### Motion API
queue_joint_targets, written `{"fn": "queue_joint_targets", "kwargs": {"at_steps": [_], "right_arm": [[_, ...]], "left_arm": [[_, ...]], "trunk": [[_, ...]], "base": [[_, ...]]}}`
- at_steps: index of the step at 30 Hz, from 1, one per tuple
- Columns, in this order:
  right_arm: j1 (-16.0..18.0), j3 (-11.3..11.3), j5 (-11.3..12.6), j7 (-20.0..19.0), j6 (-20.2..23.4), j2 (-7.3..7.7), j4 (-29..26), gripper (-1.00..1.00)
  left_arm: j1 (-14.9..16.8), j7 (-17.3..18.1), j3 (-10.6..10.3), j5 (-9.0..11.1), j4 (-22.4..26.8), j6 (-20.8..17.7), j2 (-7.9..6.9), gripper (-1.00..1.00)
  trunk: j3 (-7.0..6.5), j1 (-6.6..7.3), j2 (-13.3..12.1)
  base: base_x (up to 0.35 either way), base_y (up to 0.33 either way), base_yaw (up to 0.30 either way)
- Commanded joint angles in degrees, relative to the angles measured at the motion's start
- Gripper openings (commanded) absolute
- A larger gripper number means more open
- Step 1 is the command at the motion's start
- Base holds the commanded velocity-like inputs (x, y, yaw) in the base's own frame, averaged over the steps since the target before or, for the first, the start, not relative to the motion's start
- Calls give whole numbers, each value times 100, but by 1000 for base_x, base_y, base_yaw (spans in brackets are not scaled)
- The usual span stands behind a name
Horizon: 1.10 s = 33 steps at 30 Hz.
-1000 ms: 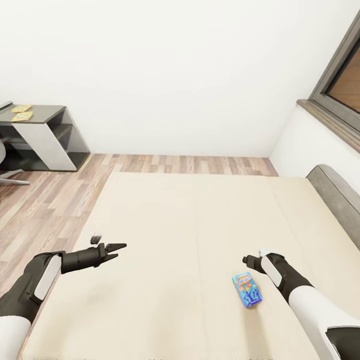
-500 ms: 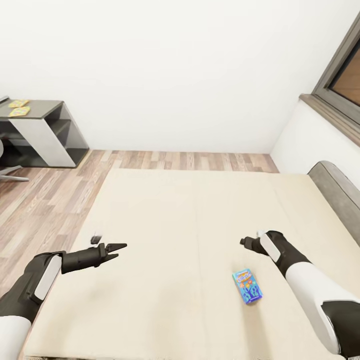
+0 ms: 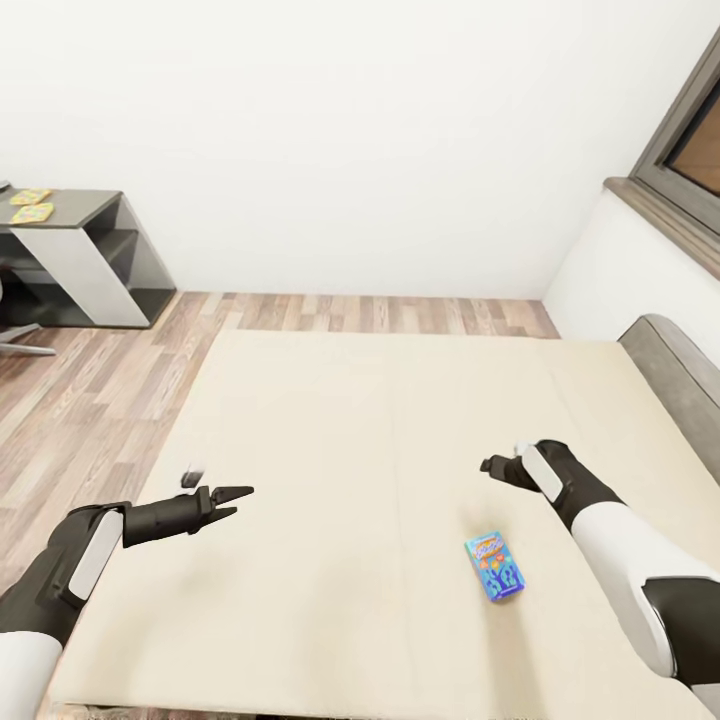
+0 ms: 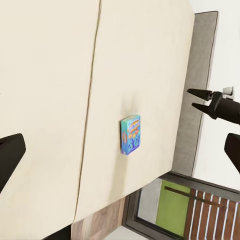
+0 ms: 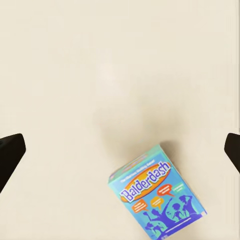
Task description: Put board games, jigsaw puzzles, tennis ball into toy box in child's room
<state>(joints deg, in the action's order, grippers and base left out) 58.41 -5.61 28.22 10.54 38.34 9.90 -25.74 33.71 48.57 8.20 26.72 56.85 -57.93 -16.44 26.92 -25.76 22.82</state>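
From the head view, our right gripper (image 3: 490, 466) has lifted away from the board game (image 3: 495, 567), which lies flat on the bed (image 3: 330, 420) just below it; our left gripper (image 3: 232, 497) hovers unchanged, fingers spread. In the left wrist view, the game (image 4: 130, 134) lies well ahead. In the right wrist view, the game (image 5: 157, 200) sits between parted, empty fingertips (image 5: 10, 152).

Smooth matt cream cloth on bed (image 3: 350, 420); glossy printed cardboard on board game (image 3: 496, 566); wood-grain planks on floor (image 3: 90, 400); grey fabric headboard (image 3: 680, 370).
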Motion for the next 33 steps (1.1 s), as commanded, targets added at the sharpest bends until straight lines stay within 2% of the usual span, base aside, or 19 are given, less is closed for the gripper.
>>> {"fn": "queue_joint_targets", "kwargs": {"at_steps": [1,4,7,8,12,13,18,22,33], "right_arm": [[5,-44,61,45,20,10,-9,100],[9,-42,60,45,23,19,-10,100],[11,-39,61,45,24,25,-10,100],[12,-40,61,45,24,27,-10,100],[12,-44,61,45,24,30,-10,100],[12,-44,61,45,24,33,-10,100],[11,-46,56,45,25,38,-10,100],[12,-44,55,45,25,44,-10,100],[23,-26,91,1,33,59,-10,100]], "left_arm": [[4,29,6,-16,1,-22,0,100],[4,66,6,-9,5,-25,0,100],[4,365,6,0,13,-40,-5,100],[1,691,3,-2,23,-44,-6,100],[-4,1596,0,-19,51,-36,-11,100],[-10,2100,-1,-33,89,-29,-23,100],[-91,3065,0,-184,246,31,-108,100],[-139,3318,4,-290,312,76,-150,100],[-162,3432,6,-350,342,104,-172,100]], "trunk": [[18,-3,10],[47,-3,10],[75,-3,10],[85,-3,10],[122,-3,10],[132,-3,10],[179,-3,10],[217,-3,10],[321,-3,10]], "base": [[0,0,0],[0,0,0],[0,0,0],[0,0,0],[0,0,0],[0,0,0],[0,0,0],[0,0,0],[0,0,0]]}}
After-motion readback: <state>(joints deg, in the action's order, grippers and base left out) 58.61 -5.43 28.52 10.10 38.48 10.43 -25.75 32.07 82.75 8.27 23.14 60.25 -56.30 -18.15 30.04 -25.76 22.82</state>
